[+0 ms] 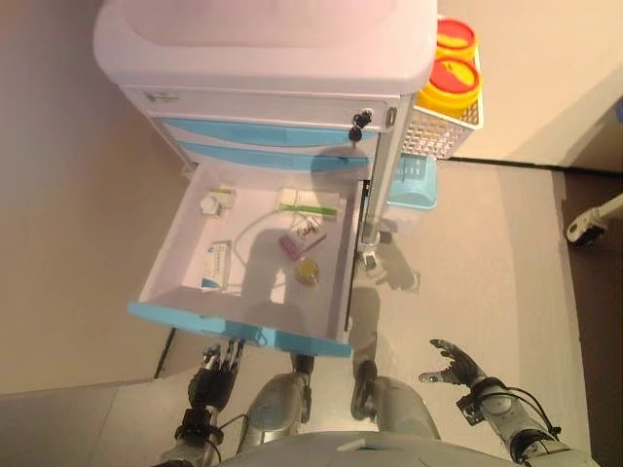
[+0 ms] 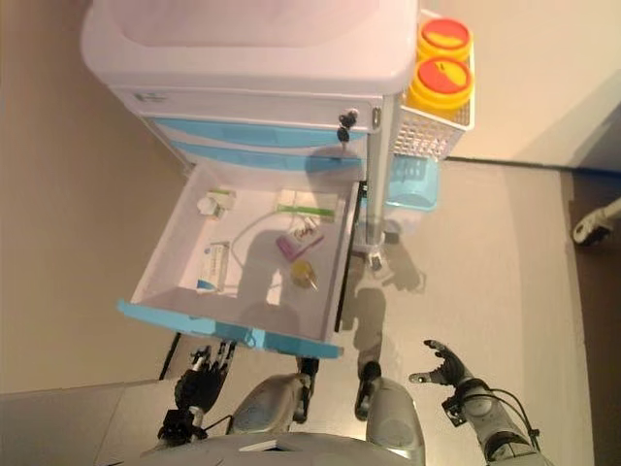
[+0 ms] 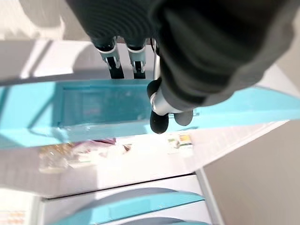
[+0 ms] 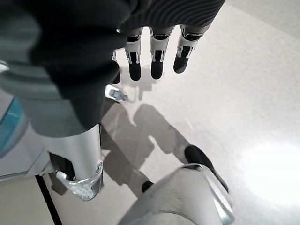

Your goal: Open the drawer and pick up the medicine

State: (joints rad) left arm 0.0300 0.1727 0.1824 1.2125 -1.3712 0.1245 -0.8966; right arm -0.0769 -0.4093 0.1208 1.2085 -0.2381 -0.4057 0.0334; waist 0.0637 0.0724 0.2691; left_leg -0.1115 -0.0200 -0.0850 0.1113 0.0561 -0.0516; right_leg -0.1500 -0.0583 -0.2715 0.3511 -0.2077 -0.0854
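You will find no print here that can be read. The boxes (image 1: 309, 203) in the open drawer (image 1: 243, 326) carry markings, but they are too small to make out. A label (image 1: 159, 96) on the cart's top drawer front is only a blur. The yellow containers (image 1: 452, 83) have red lids with no legible signs.

We see the drawer (image 1: 243, 326) pulled out of the cart (image 1: 273, 58); inside it, boxes (image 1: 216, 266) lie left, a packet (image 1: 303, 236) right, a basket (image 1: 443, 126) hangs right of the cart.
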